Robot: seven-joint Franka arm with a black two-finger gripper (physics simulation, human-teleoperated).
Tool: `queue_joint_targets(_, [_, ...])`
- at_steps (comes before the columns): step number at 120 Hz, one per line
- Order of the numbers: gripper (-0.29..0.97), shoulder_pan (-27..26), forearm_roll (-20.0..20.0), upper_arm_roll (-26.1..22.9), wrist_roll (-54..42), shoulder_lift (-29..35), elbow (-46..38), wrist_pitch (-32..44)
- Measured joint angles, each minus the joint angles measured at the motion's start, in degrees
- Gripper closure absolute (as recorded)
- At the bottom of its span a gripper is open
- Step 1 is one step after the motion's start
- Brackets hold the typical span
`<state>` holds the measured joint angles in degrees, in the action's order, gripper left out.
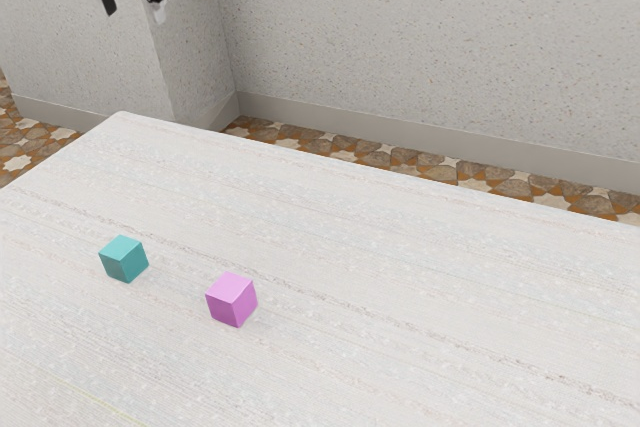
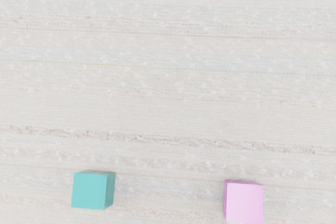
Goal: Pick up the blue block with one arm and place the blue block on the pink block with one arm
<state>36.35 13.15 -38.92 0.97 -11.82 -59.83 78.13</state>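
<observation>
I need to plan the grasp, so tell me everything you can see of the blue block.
The blue block is a small cube, more teal than pure blue, with plain matte faces and no markings. It sits flat on the pale grained table, turned so one vertical edge faces the exterior camera. Only the table touches it. The pink block stands apart, toward the exterior view's right. The gripper hangs open high up, well away from it, holding nothing.

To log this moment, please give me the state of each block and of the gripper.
blue block: resting on the table, not gripped, nothing touching it.
pink block: resting on the table, nothing on top.
gripper: raised high above the table, fingers open, holding nothing.
</observation>
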Motion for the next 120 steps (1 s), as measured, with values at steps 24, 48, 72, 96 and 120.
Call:
queue_joint_targets(24, [0.0, 0.0, -0.1, -0.1, 0.2, -0.9, -1.5, 0.1])
queue_joint_targets(48, [0.0, 0.9, -0.5, 1.1, -0.2, 4.4, -12.0, -1.9])
queue_joint_targets(72, [0.0, -6.4, -3.9, 13.0, -1.6, 12.7, -37.3, 8.2])
queue_joint_targets(96, [0.0, -10.8, -5.1, 25.4, -3.7, 18.2, -56.5, 23.1])
queue_joint_targets(120, [0.0, -12.2, -5.2, 32.1, -6.9, 18.1, -62.4, 34.6])
